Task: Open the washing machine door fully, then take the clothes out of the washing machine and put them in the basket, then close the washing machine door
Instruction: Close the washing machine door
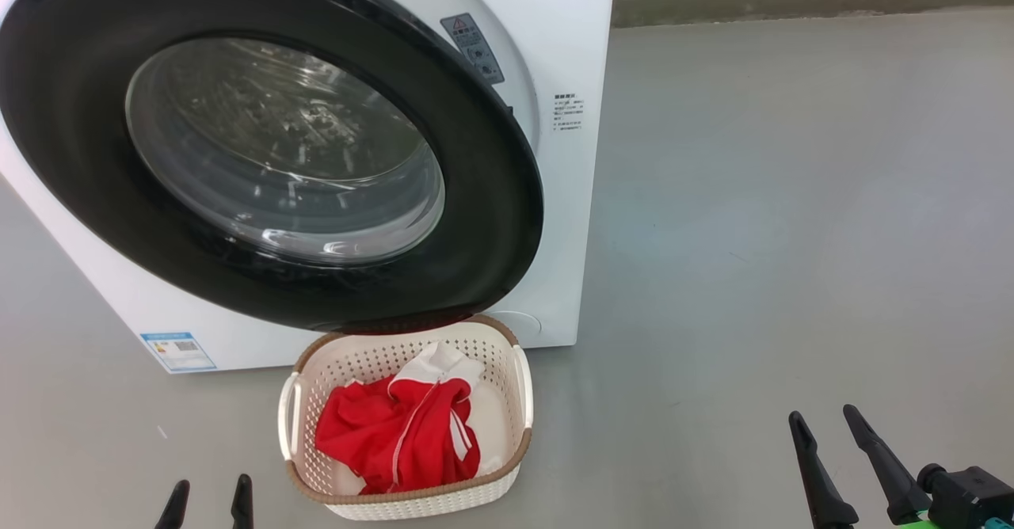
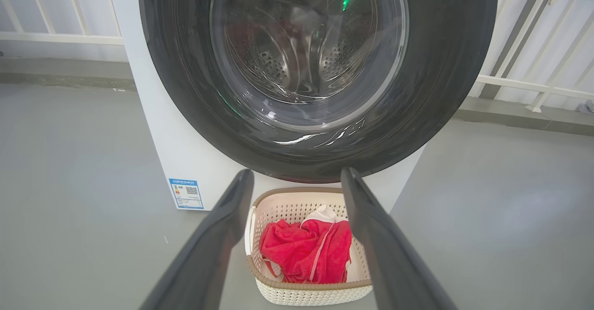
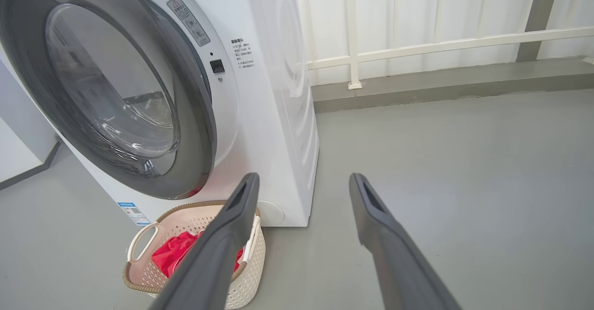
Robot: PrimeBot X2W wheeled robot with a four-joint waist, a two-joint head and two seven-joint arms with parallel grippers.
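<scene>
The washing machine (image 1: 572, 220) stands at the left, and its black-rimmed door (image 1: 483, 196) is swung almost against the front, with a narrow gap along its right edge (image 3: 206, 129). The drum behind the glass (image 2: 306, 54) looks empty. Directly below the door sits the basket (image 1: 519, 442), holding the red and white clothes (image 1: 396, 434). My left gripper (image 1: 207, 496) is open at the bottom edge, left of the basket, and points at the basket (image 2: 297, 192) and the clothes (image 2: 301, 249). Far right of the basket (image 3: 139, 235), my right gripper (image 1: 822, 416) hangs open over the floor, holding nothing.
Bare grey floor (image 1: 792, 236) spreads to the right of the machine. A low kerb (image 3: 441, 82) and a white railing (image 3: 417, 48) run along the back. A blue label sticker (image 1: 178, 351) is near the machine's base.
</scene>
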